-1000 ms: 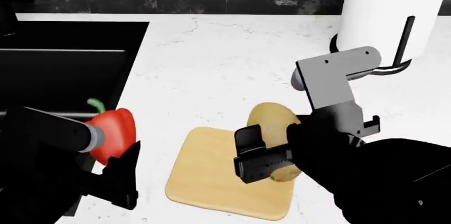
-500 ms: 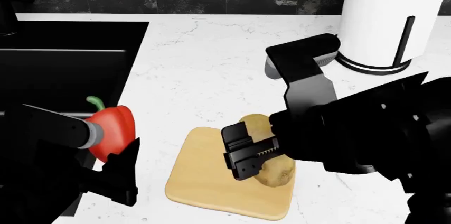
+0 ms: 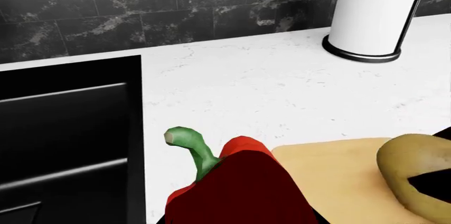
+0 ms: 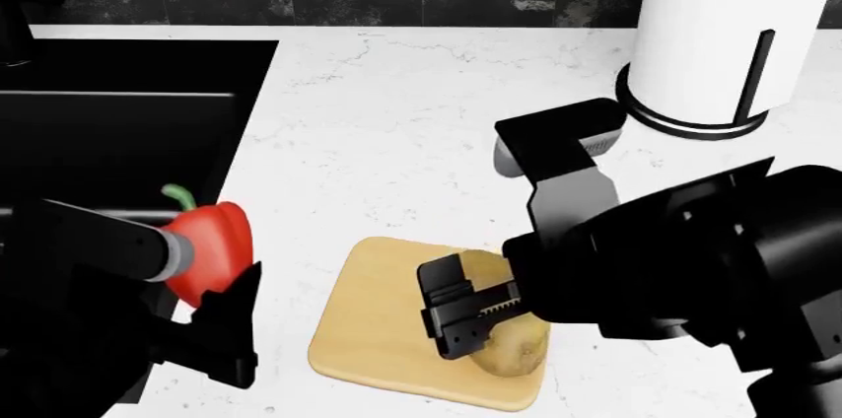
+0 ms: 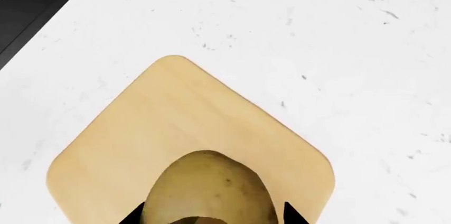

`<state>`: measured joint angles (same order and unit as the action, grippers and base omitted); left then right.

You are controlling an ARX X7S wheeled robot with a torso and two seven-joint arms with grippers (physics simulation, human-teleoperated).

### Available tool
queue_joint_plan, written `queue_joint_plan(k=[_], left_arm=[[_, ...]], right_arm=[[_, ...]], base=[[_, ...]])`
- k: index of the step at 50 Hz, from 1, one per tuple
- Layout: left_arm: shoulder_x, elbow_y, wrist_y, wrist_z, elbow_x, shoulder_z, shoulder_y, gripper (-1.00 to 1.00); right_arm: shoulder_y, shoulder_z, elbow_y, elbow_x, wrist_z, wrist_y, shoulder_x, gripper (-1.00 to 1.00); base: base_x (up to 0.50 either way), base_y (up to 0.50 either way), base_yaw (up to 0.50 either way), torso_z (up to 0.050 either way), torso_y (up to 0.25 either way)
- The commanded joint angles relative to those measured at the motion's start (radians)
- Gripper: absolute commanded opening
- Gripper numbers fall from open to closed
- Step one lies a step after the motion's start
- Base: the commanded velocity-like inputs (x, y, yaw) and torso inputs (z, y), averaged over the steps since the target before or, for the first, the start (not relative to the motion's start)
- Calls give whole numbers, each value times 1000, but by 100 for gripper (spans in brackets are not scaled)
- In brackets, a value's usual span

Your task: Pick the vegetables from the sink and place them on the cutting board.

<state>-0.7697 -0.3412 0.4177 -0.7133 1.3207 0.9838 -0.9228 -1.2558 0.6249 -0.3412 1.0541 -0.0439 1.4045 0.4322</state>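
the right end effector (image 4: 490, 314) grips the potato (image 4: 516, 344) on the cutting board (image 4: 375, 324); the left end effector (image 4: 211, 285) grips the pepper (image 4: 213, 243) beside the sink (image 4: 118, 112).

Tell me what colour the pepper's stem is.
Green, on a red pepper; the stem shows best in the left wrist view.

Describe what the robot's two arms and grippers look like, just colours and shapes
Both arms are bulky, matte black shells. The left arm ends in a grey ring collar, and the left gripper has flat, angular black fingers. The right arm carries a black L-shaped bracket with a light grey underside. The right gripper is black and blocky, with a ridged, toothed rail across its body. No cables or markings show.
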Motion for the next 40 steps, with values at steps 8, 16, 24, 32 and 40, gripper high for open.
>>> queue_joint_plan(k=[8,16,24,32,40], left_arm=[[2,0,-8,-3,10,-2,-1,-100],[24,10,13,-2,16,1,-28,-100],[54,17,51,19,12,23,-59,-100],[125,106,103,81,14,48,-125,-100],[217,207,128,161,-4,82,-164,-100]], right_arm=[[4,18,7,-4,3,-32,5,100],[-59,-34,38,16,-22,-39,18,100],[-139,-150,123,93,-111,1,52,100],[-120,-297,245,173,-269,-7,86,100],[-71,-378,331,243,-379,-2,106,100]], base=[[0,0,0,2,0],[0,0,0,0,1],[0,0,0,0,0],[0,0,0,0,0],[0,0,0,0,0]])
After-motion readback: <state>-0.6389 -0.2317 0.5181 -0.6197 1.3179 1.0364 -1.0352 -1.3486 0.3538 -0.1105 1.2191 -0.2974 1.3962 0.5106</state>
